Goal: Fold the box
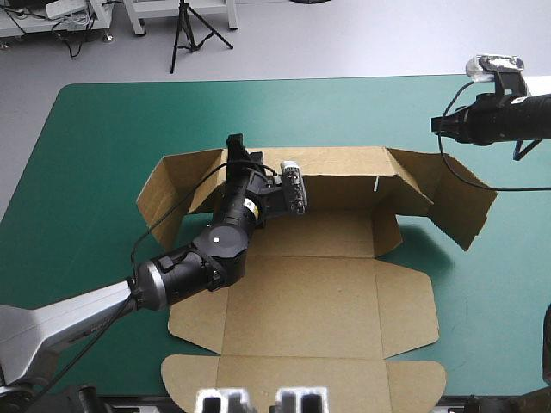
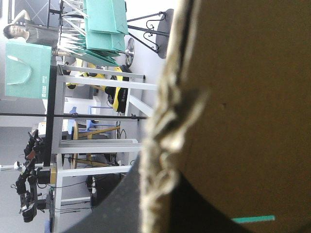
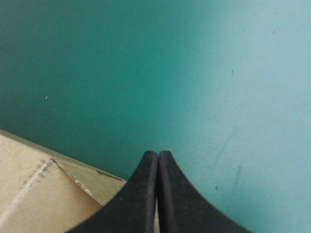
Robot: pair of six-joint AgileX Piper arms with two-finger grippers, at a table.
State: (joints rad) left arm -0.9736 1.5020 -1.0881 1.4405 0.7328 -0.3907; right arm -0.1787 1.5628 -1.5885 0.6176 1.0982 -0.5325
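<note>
Table [image 1: 103,138] with teal-green cover, flat and smooth. One item on it: the box [image 1: 318,292], a cut sheet of brown board, set around mid-table and reaching the near edge. Base panels and near flaps lie flat on the cover. Far wall raised upright; flaps at both its ends stand angled off the surface. Cover bare to left, right and far side.

Beyond the teal-green table [image 1: 86,155] lies pale grey floor [image 1: 362,39], a black tripod [image 1: 184,36] and white bench legs [image 1: 136,21].
</note>
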